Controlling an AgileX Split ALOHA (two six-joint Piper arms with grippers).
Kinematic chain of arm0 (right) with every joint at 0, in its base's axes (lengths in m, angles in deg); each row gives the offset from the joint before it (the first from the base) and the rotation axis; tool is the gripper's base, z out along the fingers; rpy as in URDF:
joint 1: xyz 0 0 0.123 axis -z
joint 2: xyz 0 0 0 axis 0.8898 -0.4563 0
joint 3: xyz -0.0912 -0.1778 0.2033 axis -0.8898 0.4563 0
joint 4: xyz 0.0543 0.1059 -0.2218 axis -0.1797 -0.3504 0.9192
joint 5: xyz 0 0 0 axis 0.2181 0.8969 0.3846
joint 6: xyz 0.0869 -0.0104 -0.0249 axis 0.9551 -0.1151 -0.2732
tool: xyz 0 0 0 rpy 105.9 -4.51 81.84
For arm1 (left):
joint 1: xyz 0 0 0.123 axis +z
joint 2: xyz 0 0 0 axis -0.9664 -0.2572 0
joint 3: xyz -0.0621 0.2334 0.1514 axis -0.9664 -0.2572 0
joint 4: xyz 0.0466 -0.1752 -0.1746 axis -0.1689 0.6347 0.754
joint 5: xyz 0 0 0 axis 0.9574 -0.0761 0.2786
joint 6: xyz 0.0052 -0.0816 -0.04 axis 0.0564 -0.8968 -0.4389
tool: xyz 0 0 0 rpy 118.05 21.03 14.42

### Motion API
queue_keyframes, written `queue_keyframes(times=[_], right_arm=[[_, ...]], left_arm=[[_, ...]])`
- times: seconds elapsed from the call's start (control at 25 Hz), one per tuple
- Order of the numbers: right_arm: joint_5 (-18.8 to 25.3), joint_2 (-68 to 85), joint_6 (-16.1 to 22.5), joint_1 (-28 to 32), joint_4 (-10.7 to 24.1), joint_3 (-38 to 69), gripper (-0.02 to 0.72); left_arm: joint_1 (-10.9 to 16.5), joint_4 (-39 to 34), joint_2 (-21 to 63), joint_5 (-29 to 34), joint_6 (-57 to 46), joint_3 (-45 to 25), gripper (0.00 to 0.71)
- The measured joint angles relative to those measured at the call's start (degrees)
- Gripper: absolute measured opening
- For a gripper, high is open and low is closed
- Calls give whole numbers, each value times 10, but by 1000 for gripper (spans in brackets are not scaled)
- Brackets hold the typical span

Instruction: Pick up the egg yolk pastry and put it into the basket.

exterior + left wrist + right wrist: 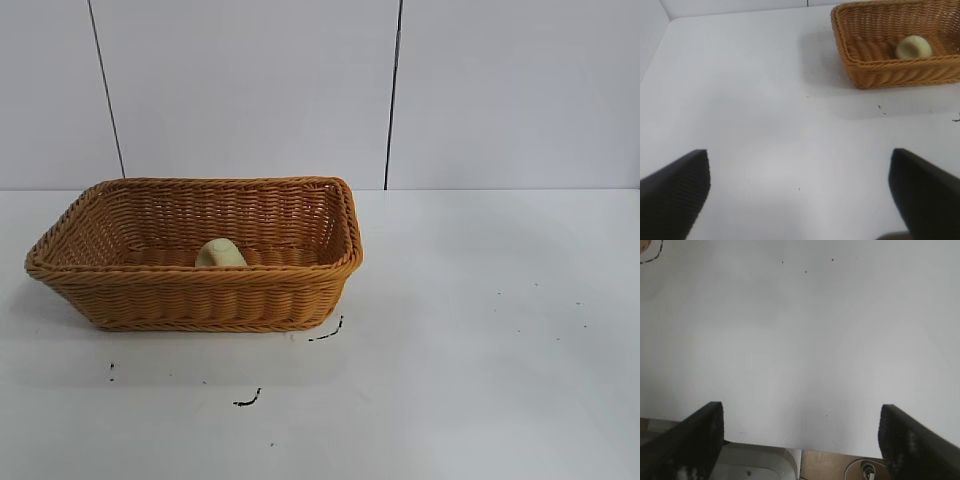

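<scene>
One egg yolk pastry (221, 254) dome-up inside basket (200, 296), long axis across table, both grippers' fingers (675, 192) (687, 440) spread, empty

My left gripper (799, 192) and right gripper (801, 437), both with dark ridged fingers, hang spread wide apart, gripping nothing.

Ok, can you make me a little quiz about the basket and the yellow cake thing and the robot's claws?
1. True or false: the egg yolk pastry lies inside the basket.
2. What is the right gripper holding? A) the pastry B) the basket C) nothing
3. Fill in: the left gripper has its fingers spread ____ above the bare white table.

Key
1. True; it sits on the basket floor near the front wall.
2. C; its fingers stand apart with only table between them.
3. Open, with the basket off to one side.
</scene>
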Motion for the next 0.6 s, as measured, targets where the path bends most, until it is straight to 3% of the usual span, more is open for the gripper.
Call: queue_keyframes(times=[0.16,0.32,0.6], right_arm=[[-29,138,-3,0,0,73,605],[-30,242,23,0,0,135,605],[-27,325,38,0,3,144,605]], left_arm=[[0,0,0,0,0,0,697],[0,0,0,0,0,0,697],[0,0,0,0,0,0,697]])
